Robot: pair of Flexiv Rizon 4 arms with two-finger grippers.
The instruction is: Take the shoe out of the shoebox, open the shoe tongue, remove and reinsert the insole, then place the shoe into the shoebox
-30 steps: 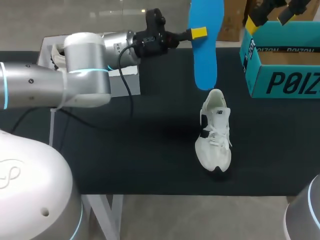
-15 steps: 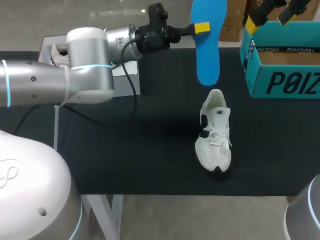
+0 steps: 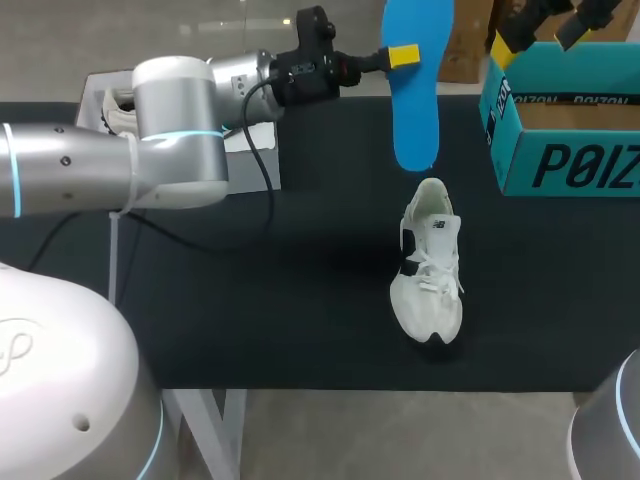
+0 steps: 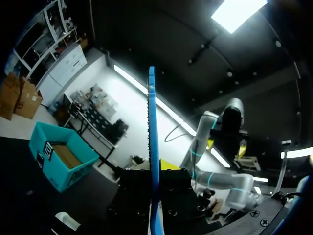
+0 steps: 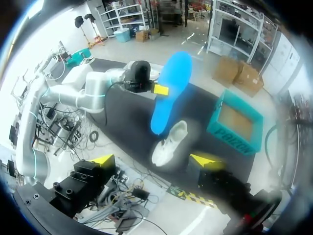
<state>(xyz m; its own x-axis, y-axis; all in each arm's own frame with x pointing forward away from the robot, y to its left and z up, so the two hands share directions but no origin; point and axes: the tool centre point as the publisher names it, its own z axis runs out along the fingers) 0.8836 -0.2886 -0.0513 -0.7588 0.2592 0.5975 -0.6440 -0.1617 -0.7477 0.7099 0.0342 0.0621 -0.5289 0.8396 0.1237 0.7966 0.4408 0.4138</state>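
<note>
Black table (image 3: 250,300) | shoe (image 3: 430,265) out of the shoebox (image 3: 565,150), standing mid-table | insole (image 3: 415,90) removed, pinched aloft in your left gripper (image 3: 400,58) | right gripper (image 5: 154,160) spread wide, empty | you have left: reinsert insole, rebox shoe

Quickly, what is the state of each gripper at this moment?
Left gripper: closed, holding the blue insole.
Right gripper: open, holding nothing.
</note>
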